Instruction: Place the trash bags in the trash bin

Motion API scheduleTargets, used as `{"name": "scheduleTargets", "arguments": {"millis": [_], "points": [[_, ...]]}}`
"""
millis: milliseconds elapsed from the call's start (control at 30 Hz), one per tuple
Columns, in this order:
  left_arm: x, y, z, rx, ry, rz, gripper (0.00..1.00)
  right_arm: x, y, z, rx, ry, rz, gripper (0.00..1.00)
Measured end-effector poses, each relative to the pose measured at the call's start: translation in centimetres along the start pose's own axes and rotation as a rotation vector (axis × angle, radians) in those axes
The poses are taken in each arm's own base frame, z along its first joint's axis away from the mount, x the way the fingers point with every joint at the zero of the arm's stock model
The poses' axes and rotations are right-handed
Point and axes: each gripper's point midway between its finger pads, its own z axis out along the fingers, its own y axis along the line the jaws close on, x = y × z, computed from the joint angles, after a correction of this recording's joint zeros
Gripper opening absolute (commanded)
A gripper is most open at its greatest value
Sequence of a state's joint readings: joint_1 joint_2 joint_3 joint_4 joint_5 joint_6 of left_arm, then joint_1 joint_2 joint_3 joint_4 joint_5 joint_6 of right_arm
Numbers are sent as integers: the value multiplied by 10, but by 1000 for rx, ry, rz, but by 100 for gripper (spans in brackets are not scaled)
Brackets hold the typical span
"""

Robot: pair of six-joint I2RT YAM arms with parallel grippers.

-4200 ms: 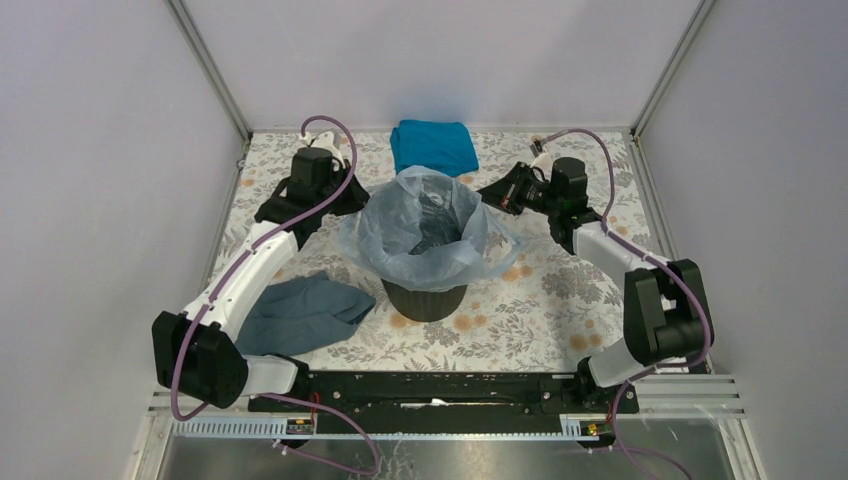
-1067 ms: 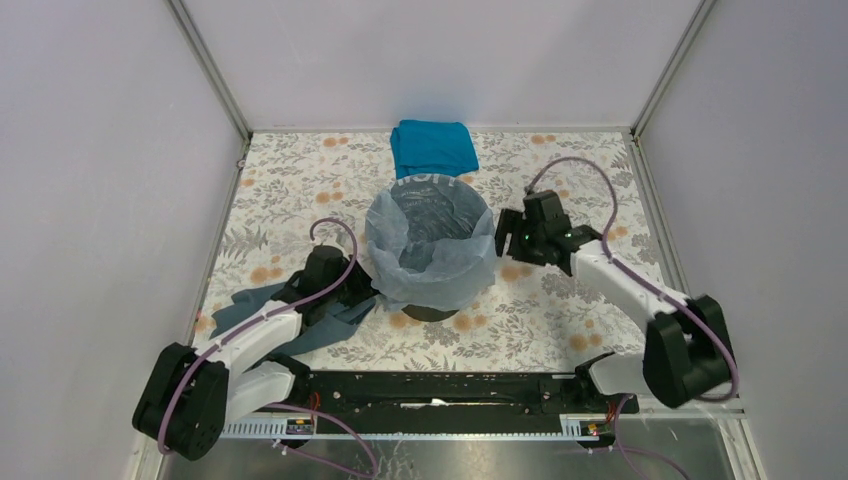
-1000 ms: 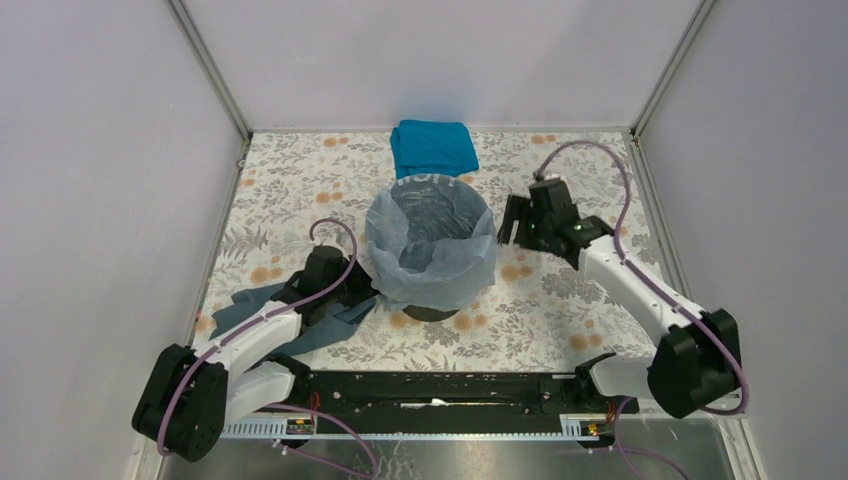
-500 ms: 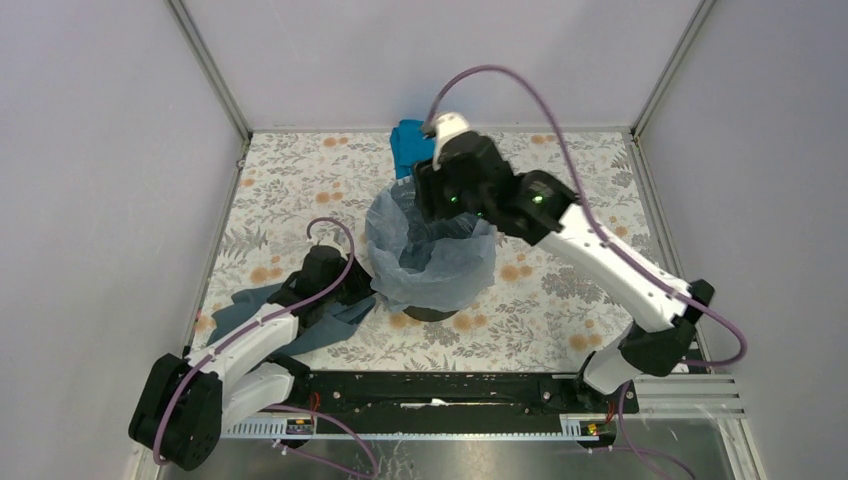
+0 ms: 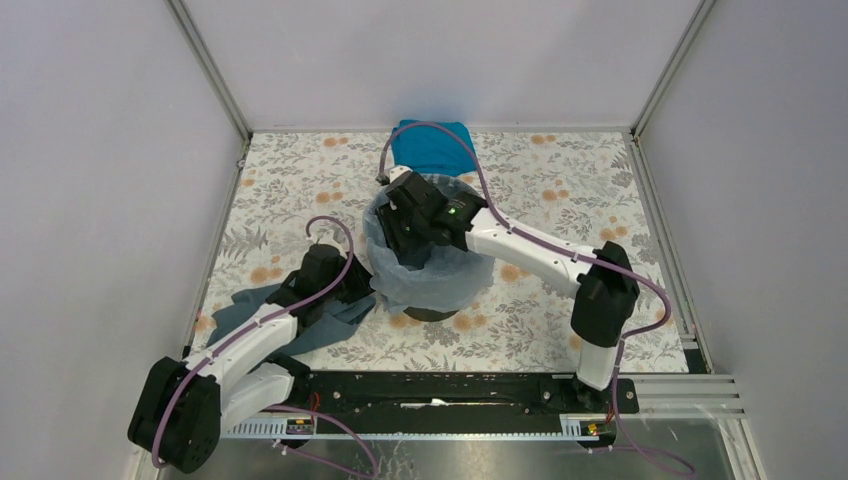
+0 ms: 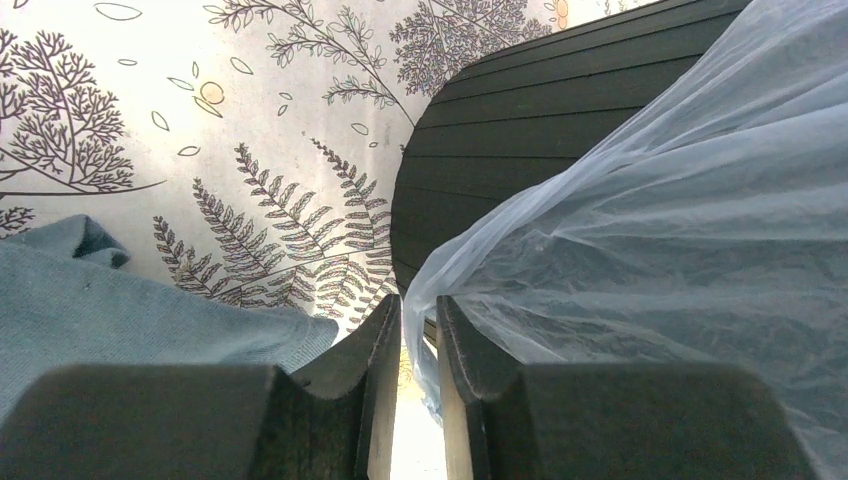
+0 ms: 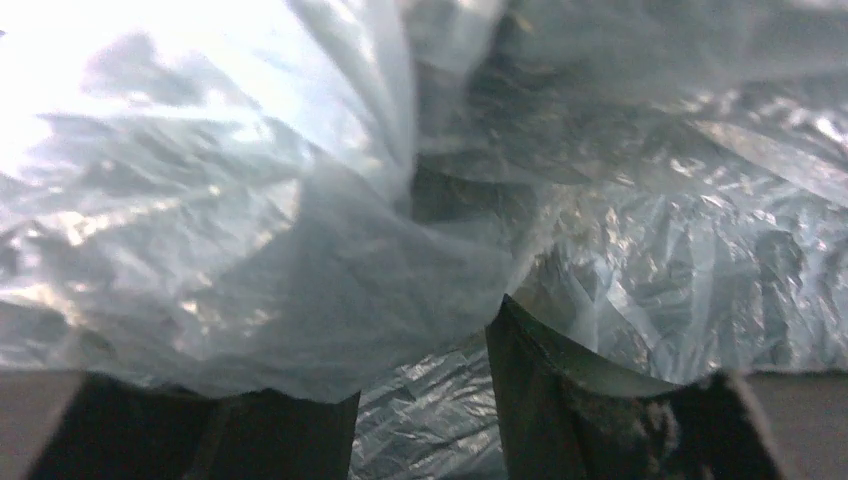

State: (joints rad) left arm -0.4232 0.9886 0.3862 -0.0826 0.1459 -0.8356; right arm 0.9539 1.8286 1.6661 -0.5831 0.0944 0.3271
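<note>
The black trash bin (image 5: pixel 432 312) stands mid-table with the pale blue trash bag (image 5: pixel 445 280) lining it and folded down over its rim. My right gripper (image 5: pixel 405 240) reaches down into the bin's mouth. In the right wrist view its jaws (image 7: pixel 425 350) stand apart and open, wrinkled film (image 7: pixel 250 250) draped over the left finger. My left gripper (image 5: pixel 365 290) sits low at the bin's left side. In the left wrist view its fingers (image 6: pixel 418 305) leave a narrow gap, and the bag's hem (image 6: pixel 680 250) hangs into it against the ribbed bin wall (image 6: pixel 470 150).
A folded teal cloth (image 5: pixel 433 145) lies behind the bin at the far edge. A slate-grey cloth (image 5: pixel 250 305) is spread under my left arm, also seen beside the left finger (image 6: pixel 120 310). The floral table cover (image 5: pixel 560 300) is enclosed by pale walls.
My right arm swung from the bin's right side up over the rim and down into its mouth, jaws widening. The left gripper moved down the bin's side and eased apart slightly.
</note>
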Motion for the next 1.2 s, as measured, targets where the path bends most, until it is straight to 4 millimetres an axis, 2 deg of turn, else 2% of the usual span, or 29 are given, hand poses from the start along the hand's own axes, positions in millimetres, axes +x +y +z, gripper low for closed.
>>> {"name": "scheduleTargets", "arguments": {"millis": [133,200,367,467,567,833,1000,1200], "points": [[-1,-2,-3,8,-7,1,24,-9,11,6,-40,-65,37,71],[-2,-3,-4,12,-11,3,24,-2,6,0,-35,-75,49,75],[-2,-3,-5,12,-10,3,25,14,-27,-19,60,-71,52,81],[-1,-3,-5,11,-9,3,25,26,-48,-22,133,-58,39,82],[-1,-3,-5,11,-9,3,25,41,-56,-11,159,-4,24,83],[-5,-8,-8,19,-16,5,27,80,-53,44,164,128,3,85],[-9,-11,-10,24,-22,14,27,88,-51,55,155,134,4,89],[-9,-11,-10,21,-22,26,28,87,-51,54,159,136,3,96]]}}
